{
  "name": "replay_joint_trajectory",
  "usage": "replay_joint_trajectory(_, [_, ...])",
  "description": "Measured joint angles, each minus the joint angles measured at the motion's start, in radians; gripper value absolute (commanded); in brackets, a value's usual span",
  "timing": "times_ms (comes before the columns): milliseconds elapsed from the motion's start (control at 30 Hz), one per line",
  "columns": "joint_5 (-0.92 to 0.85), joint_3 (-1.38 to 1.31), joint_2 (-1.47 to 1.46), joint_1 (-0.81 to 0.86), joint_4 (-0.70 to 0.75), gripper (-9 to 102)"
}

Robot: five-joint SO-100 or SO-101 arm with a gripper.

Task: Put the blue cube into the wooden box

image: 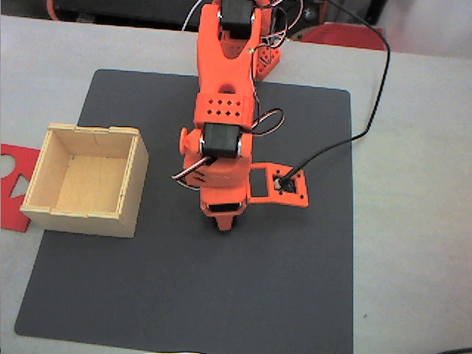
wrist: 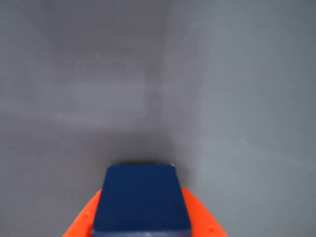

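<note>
Your pincer (wrist: 143, 224) grips the blue cube (wrist: 141, 200) just above the dark mat (image: 295, 295). Lift clear of the wall first, then swing left over the wooden box (image: 133, 192) before you release it.

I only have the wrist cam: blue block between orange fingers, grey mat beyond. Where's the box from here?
Observer: In the fixed view the wooden box sits at the mat's left edge, left of the gripper.
Operator: Anything inside it?
Observer: No, its floor is bare wood.
Operator: Is the arm above the box?
Observer: No. The gripper is over open dark mat, clear of the box wall. The blue cube is hidden under the arm in that view.
Operator: Anything else near the box?
Observer: A flat red sheet lies on its far left side.
</note>
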Motion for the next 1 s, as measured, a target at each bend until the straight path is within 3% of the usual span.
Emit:
replay_joint_trajectory(233, [-0.003, -0.488, -0.020, 0.133, 0.354, 0])
replay_joint_trajectory(333, [-0.021, -0.634, 0.011, 0.221, 0.399, 0])
replay_joint_trajectory(767, [-0.032, -0.660, 0.044, 0.756, 0.410, 0])
replay_joint_trajectory(1000, [-0.080, -0.660, 0.037, 0.870, 0.380, 0])
